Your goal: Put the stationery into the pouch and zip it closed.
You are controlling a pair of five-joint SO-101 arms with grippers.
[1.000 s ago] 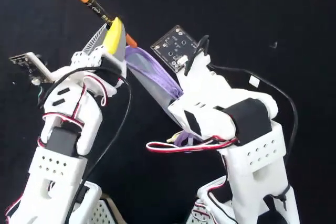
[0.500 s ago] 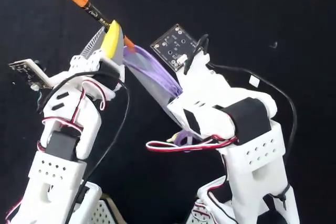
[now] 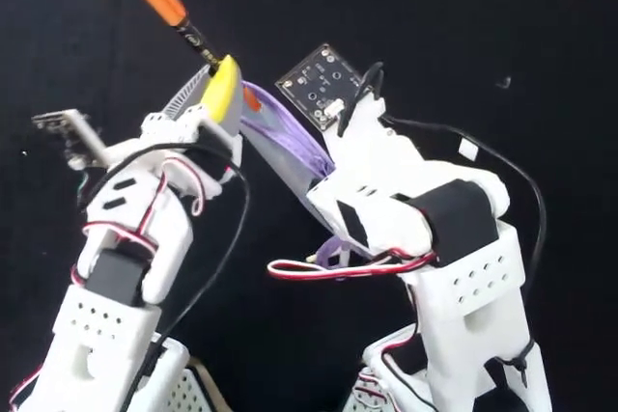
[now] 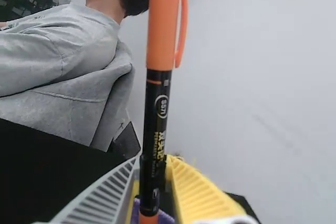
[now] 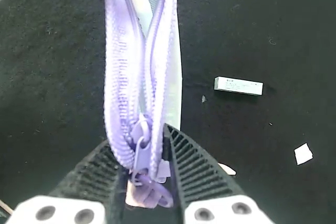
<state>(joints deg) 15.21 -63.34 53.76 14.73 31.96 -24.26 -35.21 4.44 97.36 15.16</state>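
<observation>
Pouch, lilac zipper undone, was held tilted above black table. Right gripper was clenched on pouch's lower end, at zipper pull. Orange-and-black pen slanted at pouch's upper end, orange tip at pouch's open mouth, capped end pointing away from pouch. Left gripper was grasping pen's barrel just beside pouch's mouth. Pale oblong item lay inside pouch. Small white block lay on table beside pouch, not touching.

The pen is black with an orange cap, the pouch pale lilac, the table black.
</observation>
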